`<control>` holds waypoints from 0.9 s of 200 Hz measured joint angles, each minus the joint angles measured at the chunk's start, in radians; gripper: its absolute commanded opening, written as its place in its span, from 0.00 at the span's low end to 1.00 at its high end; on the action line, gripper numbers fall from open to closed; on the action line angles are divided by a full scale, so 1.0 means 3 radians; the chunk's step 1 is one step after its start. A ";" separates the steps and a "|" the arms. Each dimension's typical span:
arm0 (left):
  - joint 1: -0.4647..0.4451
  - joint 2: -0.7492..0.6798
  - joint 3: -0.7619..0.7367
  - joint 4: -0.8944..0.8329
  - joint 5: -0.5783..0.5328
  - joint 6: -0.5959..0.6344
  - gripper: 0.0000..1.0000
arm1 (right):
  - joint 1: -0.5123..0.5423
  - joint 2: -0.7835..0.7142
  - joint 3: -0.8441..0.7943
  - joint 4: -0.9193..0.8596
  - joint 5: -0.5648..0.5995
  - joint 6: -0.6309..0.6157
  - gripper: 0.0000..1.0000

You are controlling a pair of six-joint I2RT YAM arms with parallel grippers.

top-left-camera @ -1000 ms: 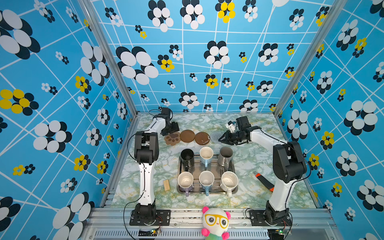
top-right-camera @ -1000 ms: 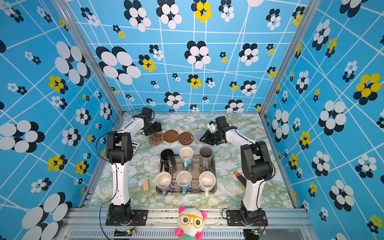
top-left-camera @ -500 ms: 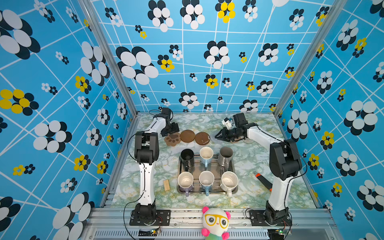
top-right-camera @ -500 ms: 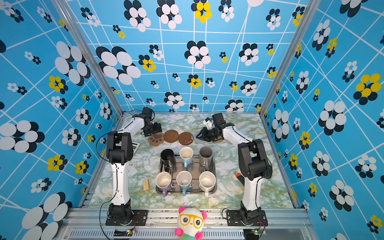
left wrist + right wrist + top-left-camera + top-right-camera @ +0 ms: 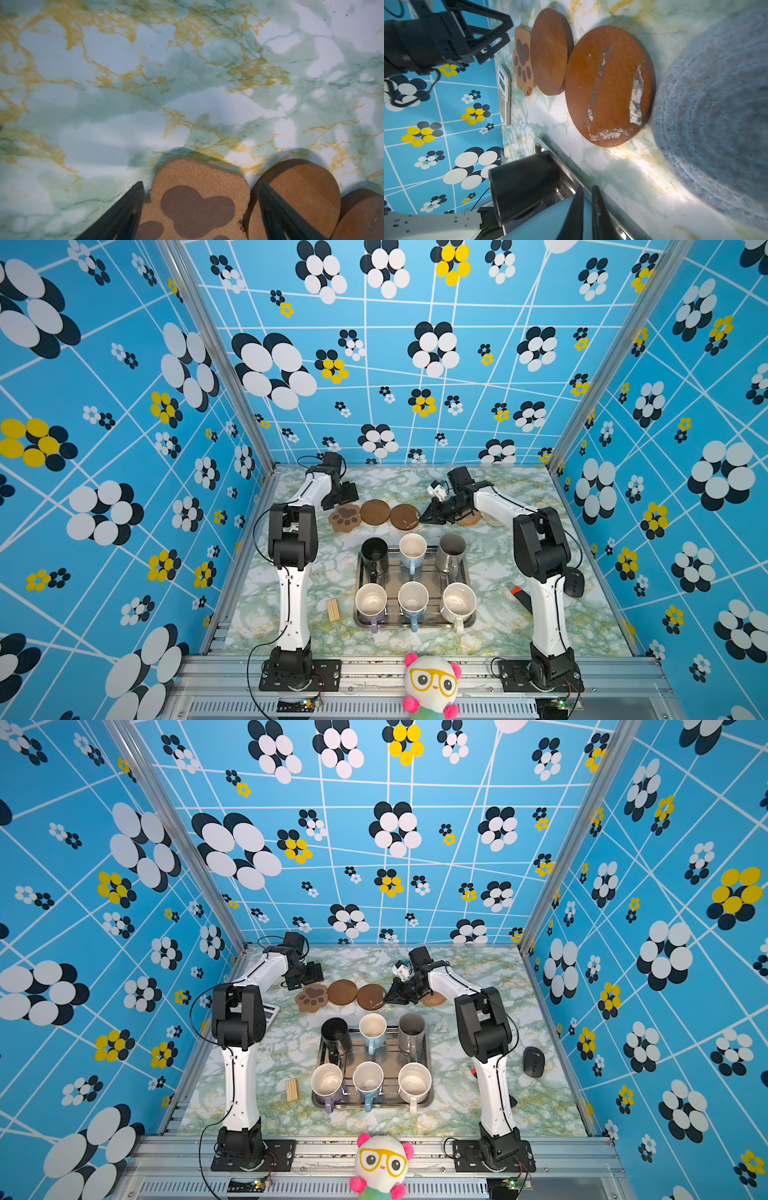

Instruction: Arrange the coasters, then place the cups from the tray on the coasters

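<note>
Your left gripper (image 5: pixel 201 184): jaws wide at frame bottom, framing the paw coaster (image 5: pixel 193 199), gripping nothing.
Your right gripper (image 5: pixel 587 188): pinched together, empty, probably to nudge the grey-blue coaster (image 5: pixel 716 104).

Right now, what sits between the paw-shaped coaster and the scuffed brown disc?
A plain brown disc lies between the paw-shaped coaster and the scuffed brown disc, all in one row. Both top views show it.

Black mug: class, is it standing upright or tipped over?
Upright: in both top views the black mug stands in the tray, mouth facing up.
</note>
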 measured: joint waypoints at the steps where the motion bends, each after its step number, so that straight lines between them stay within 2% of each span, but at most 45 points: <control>1: 0.0000 -0.0004 0.0000 0.0000 0.0000 -0.0001 0.87 | 0.0000 0.0005 0.0003 -0.0004 0.0000 -0.0005 0.08; 34: -0.0001 -0.0209 -0.0084 0.0027 0.0000 -0.0001 0.87 | 0.0020 0.0197 0.0127 -0.0169 -0.0024 -0.0086 0.02; 76: -0.0041 -0.0464 -0.0172 0.0062 0.0001 0.0000 0.87 | 0.0050 0.0315 0.0201 -0.0277 -0.0067 -0.0141 0.00; 180: -0.0192 -0.0507 -0.0317 0.0127 0.0003 0.0001 0.87 | 0.0111 0.0554 0.0373 -0.0367 -0.0168 -0.0186 0.00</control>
